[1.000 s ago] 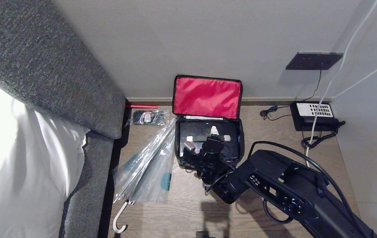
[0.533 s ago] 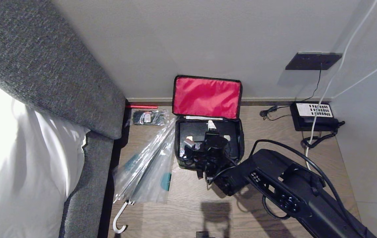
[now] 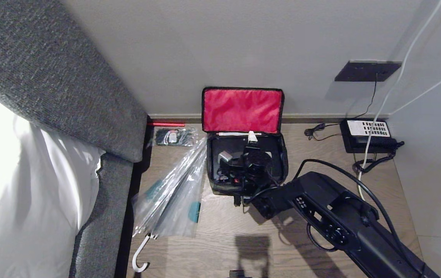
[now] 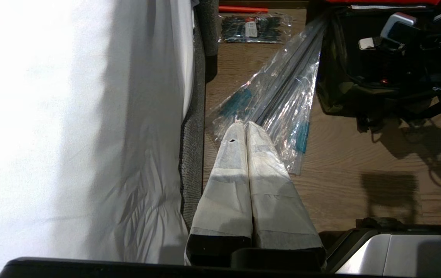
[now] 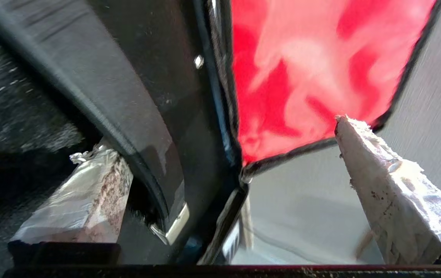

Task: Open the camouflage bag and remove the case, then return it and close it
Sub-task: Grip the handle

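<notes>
- Head view: camouflage bag (image 3: 220, 185) lies open on the floor by the wall, red lid (image 3: 242, 110) upright.
- Right gripper (image 3: 252, 137), fingers spread wide and empty, reaches inside over the black case (image 3: 274, 148).
- Left gripper (image 4: 245, 127), pressed together, is parked.
- Risk: a finger could snag the lid or rim and drag the bag.

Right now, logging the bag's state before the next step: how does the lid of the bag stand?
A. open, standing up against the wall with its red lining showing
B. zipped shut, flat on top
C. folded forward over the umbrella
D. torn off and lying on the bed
A: the camouflage bag sits open on the floor, its lid upright against the wall, red lining facing the room, with the right gripper inside.
</notes>
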